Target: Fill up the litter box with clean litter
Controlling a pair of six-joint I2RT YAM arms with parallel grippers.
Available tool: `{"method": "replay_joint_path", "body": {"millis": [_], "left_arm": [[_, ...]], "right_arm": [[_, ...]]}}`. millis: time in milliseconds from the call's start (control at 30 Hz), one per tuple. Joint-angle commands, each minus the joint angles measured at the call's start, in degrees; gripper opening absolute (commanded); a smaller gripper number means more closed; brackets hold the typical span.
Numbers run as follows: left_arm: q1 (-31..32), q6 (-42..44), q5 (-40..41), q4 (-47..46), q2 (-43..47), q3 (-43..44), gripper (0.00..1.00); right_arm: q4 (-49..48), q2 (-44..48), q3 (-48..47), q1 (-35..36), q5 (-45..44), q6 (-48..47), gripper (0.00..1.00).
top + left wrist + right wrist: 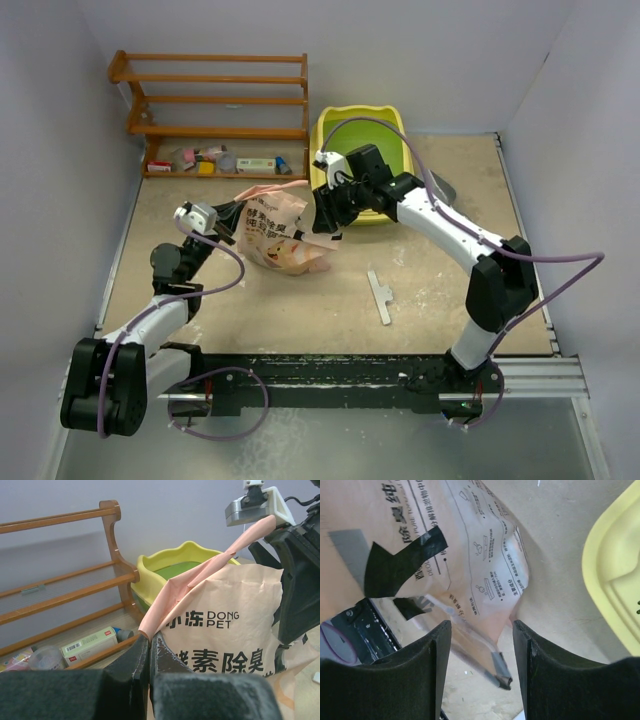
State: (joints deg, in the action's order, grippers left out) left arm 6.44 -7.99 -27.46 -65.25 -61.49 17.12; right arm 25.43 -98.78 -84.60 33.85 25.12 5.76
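The litter box (pixel 362 150) is a yellow tray with a green basin standing at the back of the table, its yellow rim also showing in both wrist views (pixel 165 570) (pixel 615 580). A pink-tan printed bag (pixel 285 238) stands just in front of it. My left gripper (pixel 236 222) (pixel 149 637) is shut on the bag's (pixel 225 630) top edge. My right gripper (pixel 328 222) (pixel 481 625) is open at the right side of the bag (pixel 465 555), with a lower corner of the bag hanging between its fingers, apart from both. No clean litter shows.
A wooden shelf rack (pixel 215 100) with small boxes and bottles on its lowest shelf stands at the back left, close to the bag. A grey scoop (pixel 381 297) lies on the table behind the right arm. Walls close in on three sides.
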Motion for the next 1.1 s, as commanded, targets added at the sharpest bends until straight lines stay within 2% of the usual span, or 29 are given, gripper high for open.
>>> {"method": "replay_joint_path", "body": {"millis": [0, 600, 1067], "left_arm": [[0.42, -1.13, -0.07, -9.14, 0.73, 1.33, 0.0], [0.42, -3.11, -1.28, -9.63, 0.19, 1.84, 0.0], [0.42, -3.76, -1.09, -9.88, 0.58, 1.81, 0.0]], "right_arm": [[-3.67, 4.45, 0.23, 0.21, 4.57, -1.25, 0.55], [-8.64, 3.84, 1.95, 1.02, 8.92, -2.19, 0.55], [-12.48, 0.39, 2.86, 1.66, 7.75, -1.95, 0.54]]}}
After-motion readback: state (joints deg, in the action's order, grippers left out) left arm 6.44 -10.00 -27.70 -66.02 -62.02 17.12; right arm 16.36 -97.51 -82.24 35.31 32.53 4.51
